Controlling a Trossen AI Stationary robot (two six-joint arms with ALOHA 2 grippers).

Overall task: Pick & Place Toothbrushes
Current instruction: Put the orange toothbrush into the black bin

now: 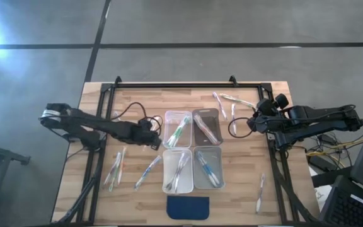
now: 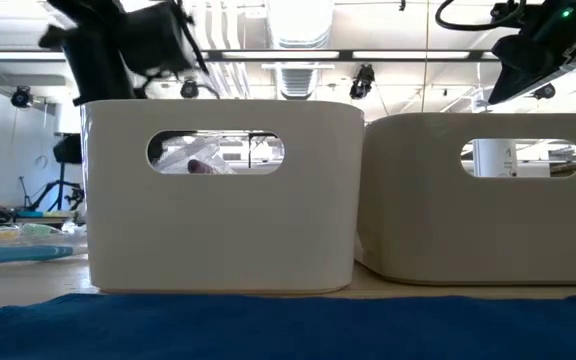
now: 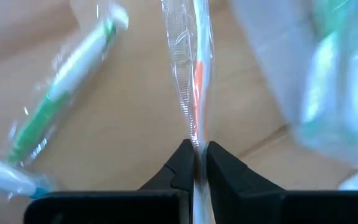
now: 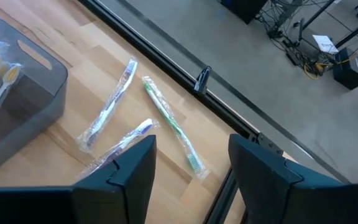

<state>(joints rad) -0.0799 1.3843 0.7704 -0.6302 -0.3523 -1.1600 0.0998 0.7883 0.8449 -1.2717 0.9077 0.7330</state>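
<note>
Orange-handled wrapped toothbrush [image 3: 197,81], pinched between the closed fingers of the left gripper [image 3: 196,163], hangs above the table [image 1: 244,195] just left of the four bins [image 1: 169,128]. Each bin already holds a few toothbrushes. Loose ones remain: a cluster [image 1: 116,167] on the left, three [image 4: 166,121] near the far rail beneath the right gripper [image 4: 191,165], whose fingers stand wide and empty, and one [image 1: 259,192] at the near right. Sorting appears partly done.

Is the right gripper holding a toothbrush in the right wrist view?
No: the right gripper stands open and empty above the table, with three wrapped toothbrushes lying loose on the wood beyond it.
</note>
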